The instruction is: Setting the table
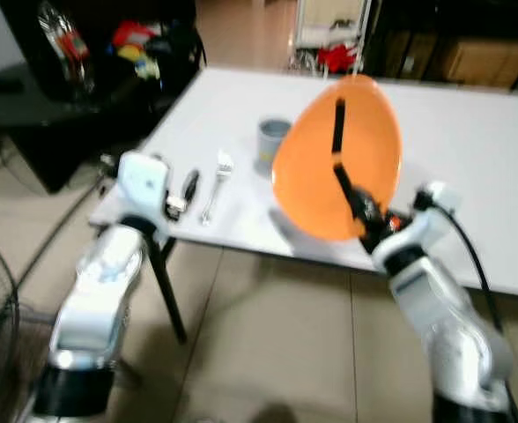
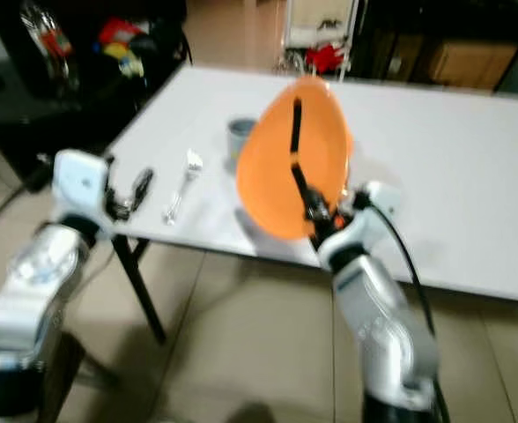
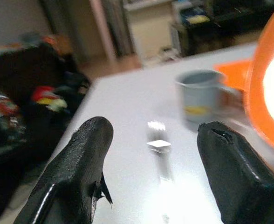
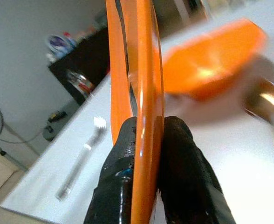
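Right gripper clamps round orange plastic plate upright over white table's near edge (left gripper spread, beside silver metal fork).

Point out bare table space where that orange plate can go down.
Free: the white table beyond the orange plate held by the right gripper, toward the robot's right. Crowded: the near-left edge, with fork, grey cup and open left gripper.

White counter: fork near its front left edge, grey cup just behind-right of fork, orange bowl beyond the cup.
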You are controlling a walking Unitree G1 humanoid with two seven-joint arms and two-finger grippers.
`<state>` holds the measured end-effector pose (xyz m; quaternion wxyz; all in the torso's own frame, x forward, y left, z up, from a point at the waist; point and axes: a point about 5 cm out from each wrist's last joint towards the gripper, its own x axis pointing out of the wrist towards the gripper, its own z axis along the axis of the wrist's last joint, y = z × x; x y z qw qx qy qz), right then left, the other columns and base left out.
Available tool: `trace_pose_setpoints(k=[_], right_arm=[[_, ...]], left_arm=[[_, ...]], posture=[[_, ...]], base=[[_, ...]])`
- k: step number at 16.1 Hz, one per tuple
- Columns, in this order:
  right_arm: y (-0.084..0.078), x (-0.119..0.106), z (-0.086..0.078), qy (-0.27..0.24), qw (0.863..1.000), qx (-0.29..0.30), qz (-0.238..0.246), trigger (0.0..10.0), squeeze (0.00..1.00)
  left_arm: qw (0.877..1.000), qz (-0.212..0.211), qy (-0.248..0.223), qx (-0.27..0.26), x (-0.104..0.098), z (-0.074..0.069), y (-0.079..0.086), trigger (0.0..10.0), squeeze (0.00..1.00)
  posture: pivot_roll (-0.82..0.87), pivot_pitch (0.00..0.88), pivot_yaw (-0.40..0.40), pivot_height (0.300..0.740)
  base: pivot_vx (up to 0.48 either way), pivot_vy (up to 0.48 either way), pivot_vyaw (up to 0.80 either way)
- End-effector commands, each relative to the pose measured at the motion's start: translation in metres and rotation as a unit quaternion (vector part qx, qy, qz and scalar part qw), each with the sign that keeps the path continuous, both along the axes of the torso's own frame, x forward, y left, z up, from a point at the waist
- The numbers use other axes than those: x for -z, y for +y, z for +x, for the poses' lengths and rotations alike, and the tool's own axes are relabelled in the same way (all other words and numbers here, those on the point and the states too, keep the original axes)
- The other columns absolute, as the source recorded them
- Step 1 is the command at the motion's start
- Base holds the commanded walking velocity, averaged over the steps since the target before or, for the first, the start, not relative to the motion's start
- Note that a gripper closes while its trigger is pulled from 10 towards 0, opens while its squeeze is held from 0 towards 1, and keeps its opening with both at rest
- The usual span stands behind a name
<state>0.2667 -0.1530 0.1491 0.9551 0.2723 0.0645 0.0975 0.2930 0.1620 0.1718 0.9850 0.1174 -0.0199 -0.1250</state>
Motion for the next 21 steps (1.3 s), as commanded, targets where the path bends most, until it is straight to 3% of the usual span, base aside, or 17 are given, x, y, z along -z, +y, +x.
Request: trace_pose_setpoints(k=[1,5,7,10,11,15,17,19,21], right_arm=[[0.005,-0.01,0.004,-0.013,0.999,-0.028,0.038,10.0,0.0],[0.003,-0.01,0.014,0.039,0.988,-0.081,0.125,10.0,0.0],[0.003,-0.008,0.015,0.059,0.982,-0.104,0.143,10.0,0.0],[0.012,0.006,0.017,0.153,0.956,-0.181,0.175,10.0,0.0],[0.014,0.006,0.018,0.162,0.949,-0.19,0.194,10.0,0.0],[0.02,0.011,0.027,0.208,0.924,-0.2,0.252,10.0,0.0],[0.02,0.016,0.036,0.247,0.899,-0.192,0.306,10.0,0.0],[0.021,0.022,0.042,0.279,0.882,-0.188,0.329,10.0,0.0],[0.017,0.031,0.05,0.309,0.874,-0.161,0.339,10.0,0.0]], left_arm=[[1.0,0.003,0.009,0.01,0.0,-0.002,0.003,10.0,0.0],[0.997,0.003,0.036,0.072,0.002,-0.008,-0.001,10.0,0.0],[0.995,0.008,0.041,0.092,0.002,-0.01,-0.003,10.0,0.0],[0.986,0.018,0.071,0.147,0.006,-0.019,-0.009,10.0,0.0],[0.985,0.018,0.076,0.154,0.006,-0.021,-0.009,10.0,0.0],[0.98,0.02,0.091,0.178,0.006,-0.025,-0.009,10.0,0.0],[0.974,0.029,0.108,0.195,0.006,-0.03,-0.008,10.0,0.0],[0.97,0.039,0.125,0.206,0.009,-0.034,-0.005,10.0,0.0],[0.968,0.052,0.138,0.204,0.012,-0.036,-0.001,10.0,0.0]], posture=[[0.11,0.0,0.045,0.74],[0.11,0.0,0.045,0.74],[0.12,0.0,0.043,0.74],[0.13,0.0,0.043,0.74],[0.13,0.0,0.043,0.74],[0.14,0.0,0.042,0.74],[0.13,0.0,0.046,0.74],[0.14,0.0,0.046,0.74],[0.14,0.0,0.043,0.74]], base=[[0.0,0.0,0.0],[0.0,0.0,0.0],[0.0,0.0,0.0],[0.0,0.0,0.0],[0.0,0.0,0.0],[0.0,0.0,0.0],[0.0,0.0,0.0],[0.0,0.0,0.0],[0.0,0.0,0.0]])
